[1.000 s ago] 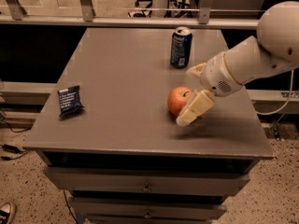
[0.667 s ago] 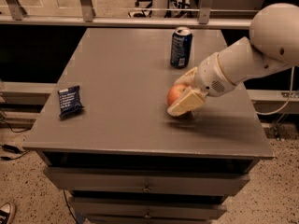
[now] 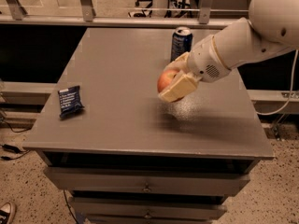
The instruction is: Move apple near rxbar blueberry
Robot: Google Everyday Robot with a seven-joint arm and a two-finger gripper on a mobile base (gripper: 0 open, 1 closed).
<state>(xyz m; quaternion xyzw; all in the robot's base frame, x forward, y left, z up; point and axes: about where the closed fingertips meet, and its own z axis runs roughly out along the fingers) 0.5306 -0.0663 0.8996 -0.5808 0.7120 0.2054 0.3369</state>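
Observation:
The red-orange apple [image 3: 165,80] is held in my gripper [image 3: 174,80], whose cream fingers [image 3: 179,87] close around it from the right, a little above the grey table [image 3: 121,115] right of its middle. The rxbar blueberry [image 3: 69,101], a small navy wrapper with white print, lies flat near the table's left edge, well to the left of the apple. My white arm [image 3: 243,41] reaches in from the upper right.
A tall blue soda can [image 3: 181,43] stands upright at the back of the table, just behind the gripper. The table has drawers [image 3: 147,185] below its front edge. A metal rail [image 3: 121,21] runs behind the table. A shoe [image 3: 5,213] shows at bottom left.
The gripper has closed on the apple, lifted it off the table and carried it to the left, toward the table's middle. The rxbar and the can have not moved.

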